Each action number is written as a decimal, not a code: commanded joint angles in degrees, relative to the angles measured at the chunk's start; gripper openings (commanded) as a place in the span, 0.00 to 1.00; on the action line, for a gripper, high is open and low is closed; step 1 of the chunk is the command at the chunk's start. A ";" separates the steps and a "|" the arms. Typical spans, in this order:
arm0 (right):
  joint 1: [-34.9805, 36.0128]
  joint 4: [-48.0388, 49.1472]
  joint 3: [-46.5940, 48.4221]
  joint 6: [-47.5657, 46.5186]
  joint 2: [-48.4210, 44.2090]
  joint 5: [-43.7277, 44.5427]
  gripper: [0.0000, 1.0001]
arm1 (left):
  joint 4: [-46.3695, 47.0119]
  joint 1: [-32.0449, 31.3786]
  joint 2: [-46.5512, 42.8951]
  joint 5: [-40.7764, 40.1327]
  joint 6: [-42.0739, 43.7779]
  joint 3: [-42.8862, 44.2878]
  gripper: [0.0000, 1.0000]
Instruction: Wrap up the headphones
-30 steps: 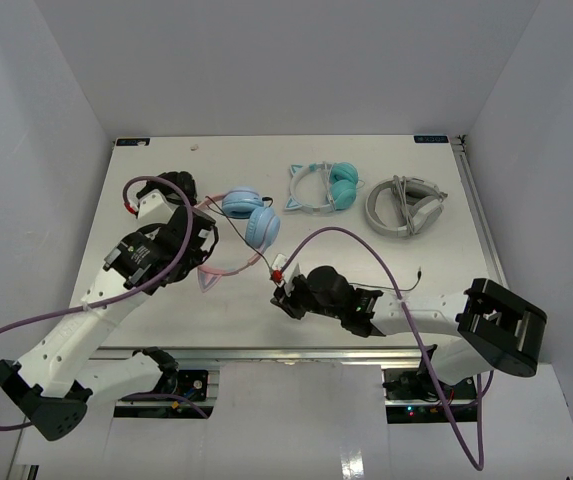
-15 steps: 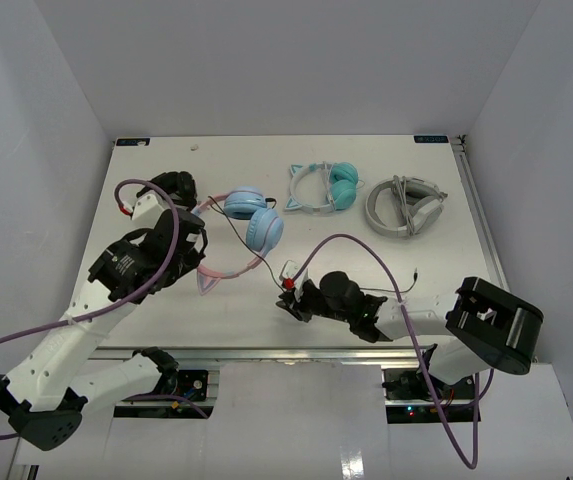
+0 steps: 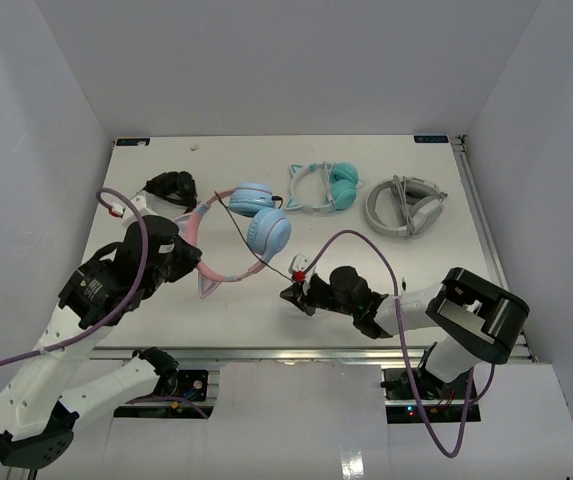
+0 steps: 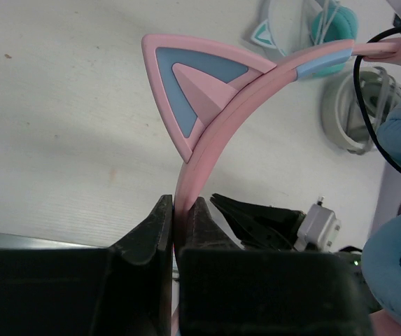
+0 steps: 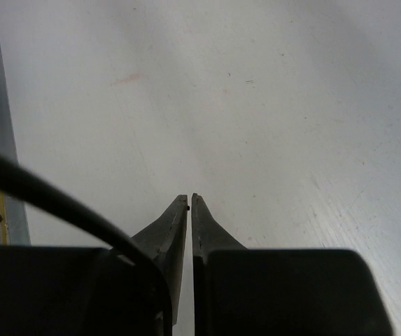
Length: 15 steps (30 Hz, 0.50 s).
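- Headphones point(image 3: 269, 232) (pink cat-ear band, light blue round cups): left of centre, held up well above the desk point(image 3: 446, 270) by the left claw. The two cups sit close together, just left of the teal pair. The cups hang above the desk.
- Left claw point(image 4: 178, 210): jaws closed tight on the pink band, one jaw on each side. The grip is just short of a cat ear point(image 4: 193, 91) (pink rim, blue inlay), which juts from the band ahead of the fingertips.
- Cable point(image 3: 246, 242) (thin, black): runs slantwise from beside the far cup, past the near cup, to a spot close by the right claw.
- Right claw point(image 5: 189, 199): low over bare desk near the front edge, to the right of the headphones. Its jaws are drawn together to a hairline slit, with nothing seen between them in the wrist view. Whether the cable's end is pinched there cannot be told from overhead.
- Teal cat-ear headphones point(image 3: 326, 187): far middle of the desk, well apart from both claws.
- Grey-white headphones point(image 3: 406, 208): just right of the teal pair, lying flat (band and cups both on the desk).
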 commanded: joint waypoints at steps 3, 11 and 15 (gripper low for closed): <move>-1.80 6.77 0.81 1.19 1.65 -5.13 0.17 | 9.42 0.13 -4.29 9.62 1.48 -0.59 0.00; -3.24 8.66 1.09 1.99 4.62 -7.03 0.11 | 11.24 0.13 -5.90 13.36 3.60 -1.31 0.00; -5.31 9.74 1.07 2.83 5.80 -9.53 0.08 | 16.44 0.13 -6.16 22.75 10.34 -2.79 0.00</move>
